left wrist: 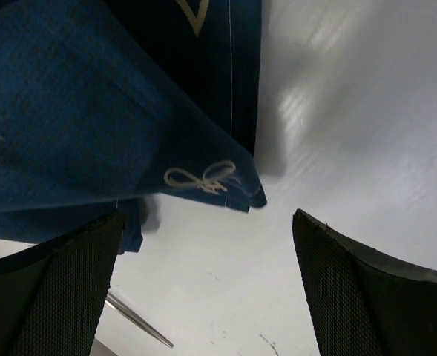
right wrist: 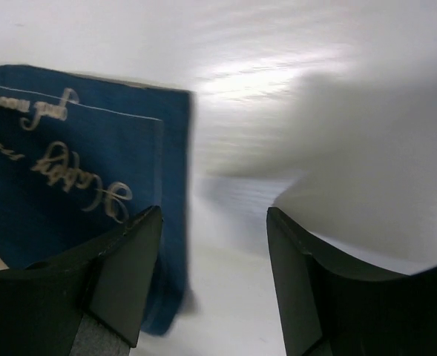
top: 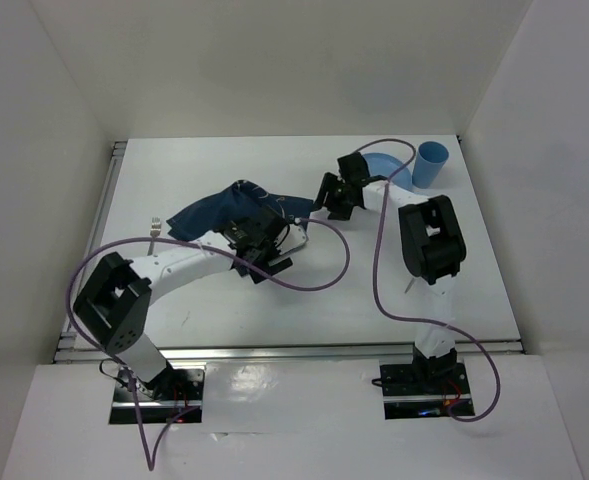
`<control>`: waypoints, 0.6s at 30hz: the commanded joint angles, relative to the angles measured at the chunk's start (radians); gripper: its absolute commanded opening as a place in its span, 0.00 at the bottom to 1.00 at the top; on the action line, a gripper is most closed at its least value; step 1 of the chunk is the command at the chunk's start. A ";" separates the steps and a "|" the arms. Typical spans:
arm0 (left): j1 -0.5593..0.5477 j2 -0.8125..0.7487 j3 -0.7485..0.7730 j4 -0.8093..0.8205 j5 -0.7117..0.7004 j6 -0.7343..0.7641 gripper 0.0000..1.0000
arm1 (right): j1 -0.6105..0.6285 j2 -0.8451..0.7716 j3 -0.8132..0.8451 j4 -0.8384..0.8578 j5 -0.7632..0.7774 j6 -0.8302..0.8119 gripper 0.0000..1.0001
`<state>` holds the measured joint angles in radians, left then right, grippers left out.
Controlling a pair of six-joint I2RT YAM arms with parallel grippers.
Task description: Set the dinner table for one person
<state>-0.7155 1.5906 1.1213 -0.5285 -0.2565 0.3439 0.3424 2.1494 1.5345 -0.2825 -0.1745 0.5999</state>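
The white dinner table (top: pixel 224 300) carries a crumpled navy placemat (top: pixel 236 203) with pale print at its middle back. My left gripper (top: pixel 265 263) is open and empty just in front of the cloth's near edge. In the left wrist view the cloth's corner (left wrist: pixel 225 182) hangs above the open gripper (left wrist: pixel 207 219), touching neither finger. My right gripper (top: pixel 332 203) is open and empty at the cloth's right edge. In the right wrist view the placemat (right wrist: pixel 77 178) lies by the left finger, and the gripper (right wrist: pixel 214 211) is over bare table.
A blue plate (top: pixel 382 163) and a blue cup (top: pixel 432 163) stand at the back right, behind the right arm. A fork (top: pixel 154 226) lies left of the cloth. A thin metal utensil tip (left wrist: pixel 133 320) lies near my left gripper's left finger. White walls enclose the table.
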 commanded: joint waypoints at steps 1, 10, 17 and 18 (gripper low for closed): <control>-0.031 0.072 0.040 0.097 -0.136 -0.091 0.99 | -0.055 -0.097 -0.112 -0.008 -0.011 0.040 0.67; -0.041 0.203 0.051 0.197 -0.308 -0.121 0.99 | -0.056 -0.155 -0.172 -0.007 -0.017 0.031 0.69; -0.007 0.158 0.051 0.185 -0.313 -0.098 0.14 | 0.035 -0.164 -0.156 0.054 -0.145 -0.098 0.80; 0.005 0.131 0.051 0.145 -0.290 -0.098 0.00 | 0.053 -0.149 -0.140 0.019 -0.131 -0.121 0.83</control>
<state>-0.7372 1.7878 1.1465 -0.3531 -0.5499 0.2546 0.3199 2.0205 1.3571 -0.2653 -0.2565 0.5732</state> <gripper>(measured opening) 0.083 0.808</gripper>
